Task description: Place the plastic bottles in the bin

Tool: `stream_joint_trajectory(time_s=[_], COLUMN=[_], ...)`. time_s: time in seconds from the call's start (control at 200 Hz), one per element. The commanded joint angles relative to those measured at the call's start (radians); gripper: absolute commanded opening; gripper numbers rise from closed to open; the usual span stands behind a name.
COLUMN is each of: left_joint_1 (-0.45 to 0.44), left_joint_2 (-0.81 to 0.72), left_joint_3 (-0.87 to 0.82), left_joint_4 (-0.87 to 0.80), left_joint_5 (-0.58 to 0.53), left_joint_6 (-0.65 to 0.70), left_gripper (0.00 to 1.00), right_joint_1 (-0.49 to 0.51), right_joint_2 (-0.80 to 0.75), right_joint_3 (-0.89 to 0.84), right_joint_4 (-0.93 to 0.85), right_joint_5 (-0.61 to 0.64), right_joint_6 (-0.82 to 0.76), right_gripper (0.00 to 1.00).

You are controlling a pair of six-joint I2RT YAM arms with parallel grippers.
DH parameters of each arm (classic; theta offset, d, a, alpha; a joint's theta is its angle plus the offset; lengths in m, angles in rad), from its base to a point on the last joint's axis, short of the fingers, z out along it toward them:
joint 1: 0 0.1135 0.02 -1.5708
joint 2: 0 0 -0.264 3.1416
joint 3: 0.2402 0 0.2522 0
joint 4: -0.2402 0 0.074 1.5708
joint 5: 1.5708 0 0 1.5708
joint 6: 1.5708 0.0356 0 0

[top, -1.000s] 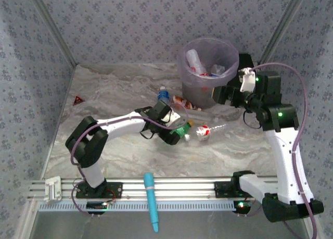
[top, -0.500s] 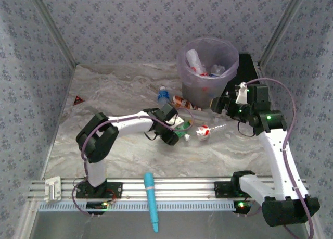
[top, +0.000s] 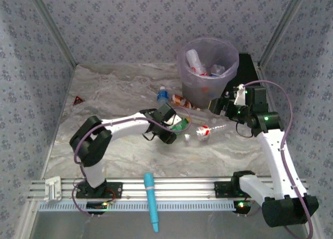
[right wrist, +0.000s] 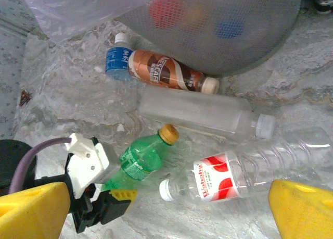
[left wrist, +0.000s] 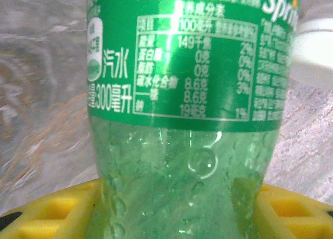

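As the left gripper pinches the green bottle low on its body, bottle on the table short of the bin, grasp step is in hand; next: lift clear, pass to the right gripper, let go once it grips. Right gripper wide open, empty

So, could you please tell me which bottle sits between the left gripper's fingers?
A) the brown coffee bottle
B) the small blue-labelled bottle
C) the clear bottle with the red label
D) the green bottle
D: in the left wrist view, the left gripper has its yellow fingers on either side of the green bottle.
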Motion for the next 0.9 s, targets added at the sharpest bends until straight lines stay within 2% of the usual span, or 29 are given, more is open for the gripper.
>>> stream_joint_trajectory(time_s=[0.0, 0.14, 0.31, 0.35, 0.49, 0.61, 0.805, 0.895], left_joint_1=[-0.001, -0.001, 0.008, 0.012, 0.025, 0.038, 0.039, 0.039], left_joint_2=[-0.106, -0.200, -0.311, -0.338, -0.413, -0.430, -0.420, -0.419], left_joint_3=[-0.040, -0.111, -0.209, -0.235, -0.337, -0.374, -0.377, -0.375], left_joint_4=[0.070, 0.148, 0.280, 0.321, 0.509, 0.593, 0.638, 0.651], left_joint_5=[-0.074, -0.114, -0.134, -0.123, -0.024, 0.053, 0.103, 0.092], left_joint_6=[-0.042, -0.071, -0.116, -0.128, -0.185, -0.217, -0.229, -0.237], left_gripper=[0.33, 0.29, 0.19, 0.17, 0.17, 0.18, 0.19, 0.20], right_joint_1=[0.027, 0.118, 0.260, 0.296, 0.384, 0.420, 0.441, 0.450], right_joint_2=[-0.008, 0.021, 0.097, 0.118, 0.207, 0.282, 0.394, 0.434], right_joint_3=[-0.008, 0.014, 0.032, 0.028, -0.003, -0.025, -0.014, -0.007], right_joint_4=[0.040, 0.044, 0.128, 0.166, 0.348, 0.465, 0.555, 0.584], right_joint_5=[-0.033, 0.037, 0.034, 0.027, -0.049, -0.032, -0.038, -0.071], right_joint_6=[0.013, -0.005, 0.007, 0.016, 0.078, 0.128, 0.159, 0.177], right_gripper=[1.00, 1.00, 1.00, 1.00, 0.98, 0.97, 0.95, 0.82])
